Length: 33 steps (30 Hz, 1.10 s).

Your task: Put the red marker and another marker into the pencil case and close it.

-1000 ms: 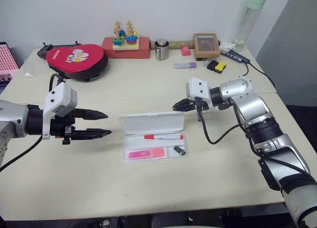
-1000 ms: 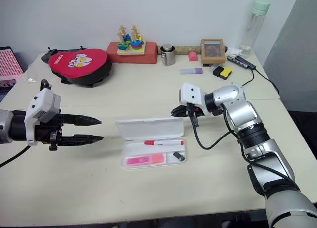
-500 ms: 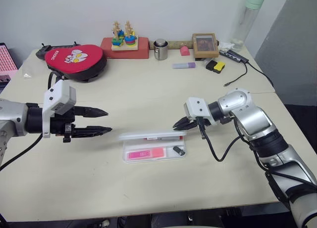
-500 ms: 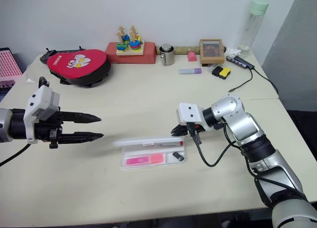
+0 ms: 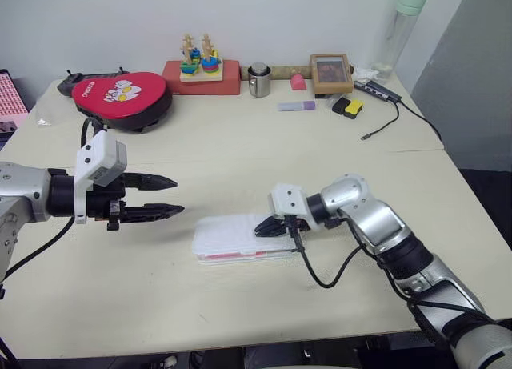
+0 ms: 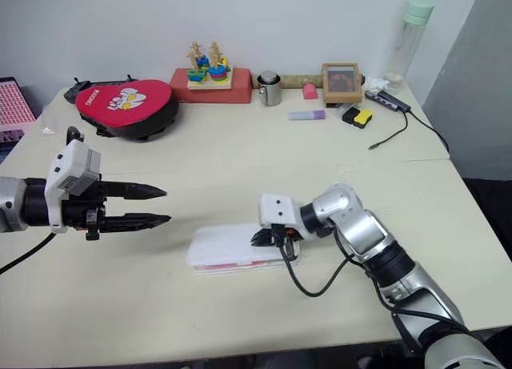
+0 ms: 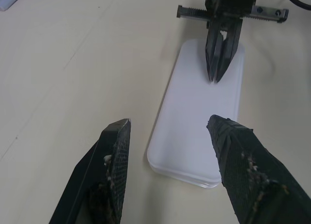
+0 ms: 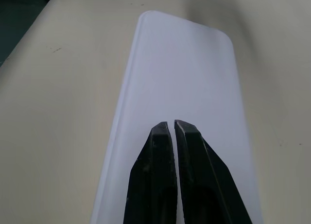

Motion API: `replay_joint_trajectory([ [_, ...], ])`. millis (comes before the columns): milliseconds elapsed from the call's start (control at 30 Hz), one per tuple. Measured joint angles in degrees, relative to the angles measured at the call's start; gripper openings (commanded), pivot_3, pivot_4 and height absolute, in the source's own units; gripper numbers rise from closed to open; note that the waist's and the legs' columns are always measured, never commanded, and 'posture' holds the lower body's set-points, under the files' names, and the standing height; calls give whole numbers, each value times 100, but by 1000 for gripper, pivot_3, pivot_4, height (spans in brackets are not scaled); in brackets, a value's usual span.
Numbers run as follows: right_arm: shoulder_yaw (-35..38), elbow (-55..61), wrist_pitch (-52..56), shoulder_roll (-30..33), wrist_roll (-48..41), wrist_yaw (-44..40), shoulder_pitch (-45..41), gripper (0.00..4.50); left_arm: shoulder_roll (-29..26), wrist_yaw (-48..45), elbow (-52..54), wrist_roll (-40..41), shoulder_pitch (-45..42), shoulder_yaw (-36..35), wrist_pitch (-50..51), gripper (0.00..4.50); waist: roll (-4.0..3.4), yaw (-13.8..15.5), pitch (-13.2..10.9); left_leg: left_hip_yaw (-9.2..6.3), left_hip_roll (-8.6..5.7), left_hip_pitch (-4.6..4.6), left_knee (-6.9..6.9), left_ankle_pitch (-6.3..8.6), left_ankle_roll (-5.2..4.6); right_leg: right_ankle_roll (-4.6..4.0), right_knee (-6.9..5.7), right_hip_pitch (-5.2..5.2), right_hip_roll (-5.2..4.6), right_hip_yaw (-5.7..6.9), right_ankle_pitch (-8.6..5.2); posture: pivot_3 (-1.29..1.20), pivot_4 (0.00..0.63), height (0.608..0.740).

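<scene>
- The pencil case [image 5: 240,236], a flat white plastic box, lies in the middle of the pale table [image 5: 240,153], in front of the robot.
- A second ago its lid stood open, with a red marker and a pink highlighter lying in the tray. Now the lid is down flat, and only a thin strip of pink shows along the front edge.
- The right gripper [image 5: 266,226] has come down with the lid. Its two black fingers are pressed together, holding nothing, with the tips resting on the lid towards its right end.
- The left gripper [image 5: 170,196] hovers just left of the case, apart from it. Its fingers are half spread and empty.
- Both markers appear to be inside, so the task looks nearly done. Whether the lid has latched cannot be seen.
</scene>
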State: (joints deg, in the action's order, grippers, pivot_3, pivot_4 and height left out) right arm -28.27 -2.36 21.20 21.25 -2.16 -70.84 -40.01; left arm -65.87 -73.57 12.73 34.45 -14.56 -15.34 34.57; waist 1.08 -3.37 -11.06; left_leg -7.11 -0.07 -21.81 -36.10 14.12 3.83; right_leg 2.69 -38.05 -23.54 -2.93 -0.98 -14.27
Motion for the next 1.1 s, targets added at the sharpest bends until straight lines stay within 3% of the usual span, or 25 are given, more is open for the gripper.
replay_joint_trajectory([
  [800, -36, -354, 59, -28, -23, 254, -18, 193, 130, 120, -4, -66, 57, 3, -18, 2713, 4, 3, 4, 2, 1, 53, 0, -4, -5, 17, -11, 42, 1, -5, -10, 0, 150, 740],
  [933, 686, 192, 935, 254, -755, 102, -120, 193, 587, 579, -9, -72, 363, -120, -13, 2713, 1, 16, 1, -2, 1, 21, -1, -3, -5, 3, -4, 19, -1, -2, -1, 0, 150, 740],
  [1100, 1521, 702, 1482, 396, -1205, 562, -154, 193, 1212, 1481, 366, -55, 856, -712, 51, 2713, 4, 15, 3, -10, 4, 6, 6, -3, -5, -9, 2, 4, 0, 7, 6, 0, 150, 740],
])
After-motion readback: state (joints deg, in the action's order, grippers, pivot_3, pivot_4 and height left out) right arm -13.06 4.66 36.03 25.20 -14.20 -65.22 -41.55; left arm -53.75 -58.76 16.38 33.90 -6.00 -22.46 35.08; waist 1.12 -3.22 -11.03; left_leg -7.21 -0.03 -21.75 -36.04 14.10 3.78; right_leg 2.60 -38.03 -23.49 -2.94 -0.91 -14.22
